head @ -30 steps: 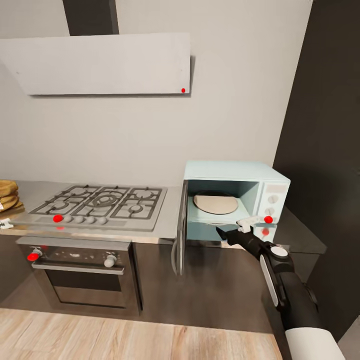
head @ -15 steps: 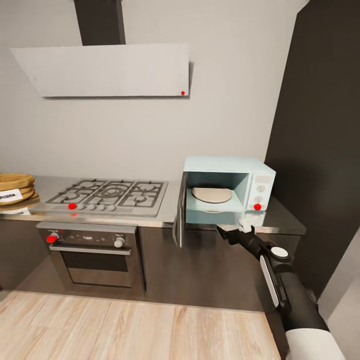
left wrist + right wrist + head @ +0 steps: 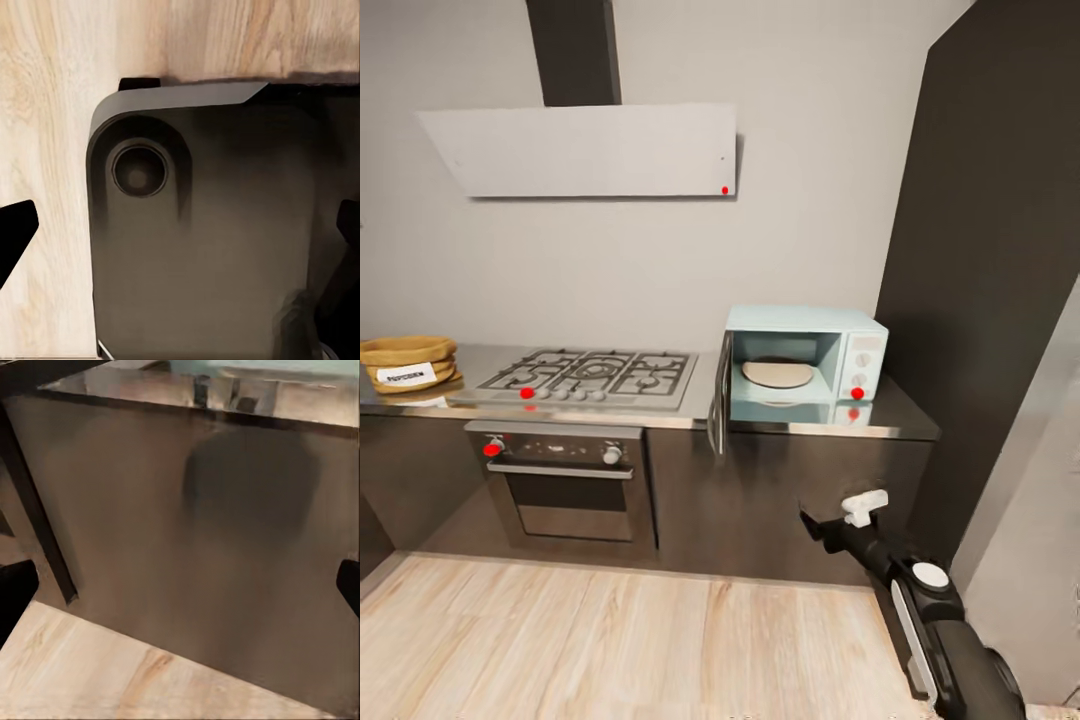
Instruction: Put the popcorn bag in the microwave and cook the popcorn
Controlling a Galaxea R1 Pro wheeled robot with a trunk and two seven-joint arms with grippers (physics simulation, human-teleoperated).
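countertop: glossy grey, reflective | cabinets: dark gloss | floor: light wood planks | popcorn bag: tan cloth, white label | microwave: smooth pale-blue | oven: brushed steel | hob: metal grates

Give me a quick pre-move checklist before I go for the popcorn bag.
1. Microwave door open: ok, it stands swung out, the turntable plate bare.
2. Popcorn bag located: ok, on the countertop at the far left, beyond the hob.
3. Bag upright, label readable: ok.
4. Right claw empty: ok, open, low in front of the cabinets.
5. Left claw free: ok, open, pointing down at the robot's base.
6. Bag within reach: not ok, looks too far.
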